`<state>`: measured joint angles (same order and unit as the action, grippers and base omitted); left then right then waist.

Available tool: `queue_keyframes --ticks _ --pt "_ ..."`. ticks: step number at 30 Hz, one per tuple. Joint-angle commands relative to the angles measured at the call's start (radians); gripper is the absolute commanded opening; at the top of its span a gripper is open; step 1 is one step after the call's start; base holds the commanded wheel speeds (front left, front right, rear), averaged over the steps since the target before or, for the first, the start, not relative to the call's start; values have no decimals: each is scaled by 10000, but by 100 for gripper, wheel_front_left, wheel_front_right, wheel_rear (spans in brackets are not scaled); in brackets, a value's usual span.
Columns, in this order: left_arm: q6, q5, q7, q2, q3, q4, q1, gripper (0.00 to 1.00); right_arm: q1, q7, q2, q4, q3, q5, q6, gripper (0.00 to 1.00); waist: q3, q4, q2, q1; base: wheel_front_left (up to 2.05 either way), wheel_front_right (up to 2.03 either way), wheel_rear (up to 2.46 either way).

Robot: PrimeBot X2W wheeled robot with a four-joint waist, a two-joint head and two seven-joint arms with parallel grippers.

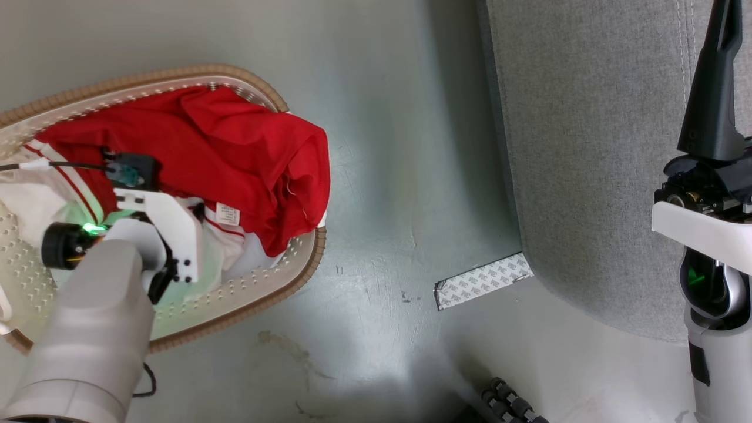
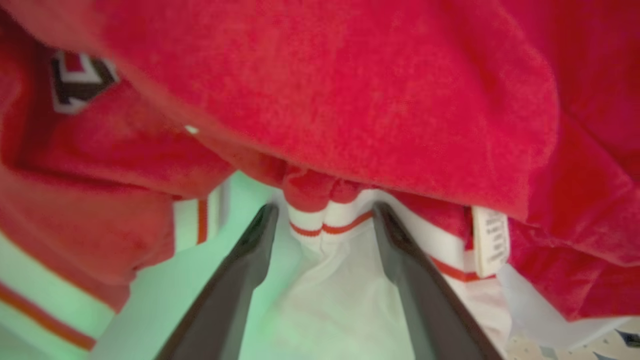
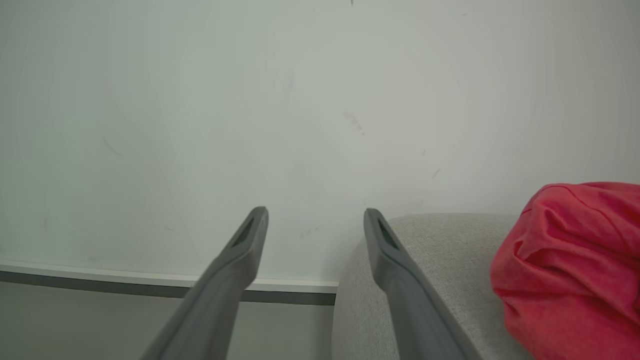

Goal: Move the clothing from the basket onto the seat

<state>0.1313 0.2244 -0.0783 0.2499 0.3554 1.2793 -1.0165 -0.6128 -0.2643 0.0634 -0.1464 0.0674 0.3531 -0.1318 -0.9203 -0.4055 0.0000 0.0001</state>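
The clothing (image 1: 264,176) is mostly in the basket (image 1: 306,264), which stands on the floor (image 1: 399,176) well apart from the seat (image 1: 587,147). In the head view you see the red garment (image 1: 223,135) heaped across the basket's far half and draped over the tan rim on the side toward the seat. The white garment (image 1: 35,208) with its thin red stripes shows beneath it, and there is a small white label (image 1: 228,214) at the red hem. Your left arm reaches down into the basket there, its wrist covering the fingers. The left wrist view fills that in for you: the left gripper (image 2: 325,212) has its jaws spread wide, a folded striped cuff of the white garment stands between the two tips, and the red cloth hangs just above. The jaws are not closed on anything; the picture is soft, so you cannot tell whether either tip brushes the cuff. That view also gives you a dark and white badge (image 2: 80,82) on the red cloth. The right wrist view adds something on the seat: a red bundle (image 3: 570,270) resting on the grey cushion, to the right of the fingers in that view. The right gripper (image 3: 315,215) has its jaws wide apart too and holds nothing, pointing at a pale wall (image 3: 300,100) over the seat's rounded edge. In the head view, a patterned strip (image 1: 483,281) lies on the floor, touching the seat's near corner.
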Motion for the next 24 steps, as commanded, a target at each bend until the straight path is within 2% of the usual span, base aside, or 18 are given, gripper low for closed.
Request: queue_keyframes --ticks 1,2,12,24 --pt "-23 204 -7 14 75 21 83 27 -39 3 -36 28 -10 31 23 100 0 -1 0 -1 0 0 0" --pt "-22 219 -5 8 157 7 91 0 -47 3 -47 42 -11 31 23 100 -2 -2 0 -1 0 0 0" --pt "-19 886 457 -114 844 -235 220 0 -106 3 -12 174 -88 -109 23 100 407 272 0 -1 0 0 0" --pt "-18 1955 1694 -678 1798 -759 1159 0 419 3 485 474 -210 -282 23 100 2370 1064 0 -1 0 0 0"
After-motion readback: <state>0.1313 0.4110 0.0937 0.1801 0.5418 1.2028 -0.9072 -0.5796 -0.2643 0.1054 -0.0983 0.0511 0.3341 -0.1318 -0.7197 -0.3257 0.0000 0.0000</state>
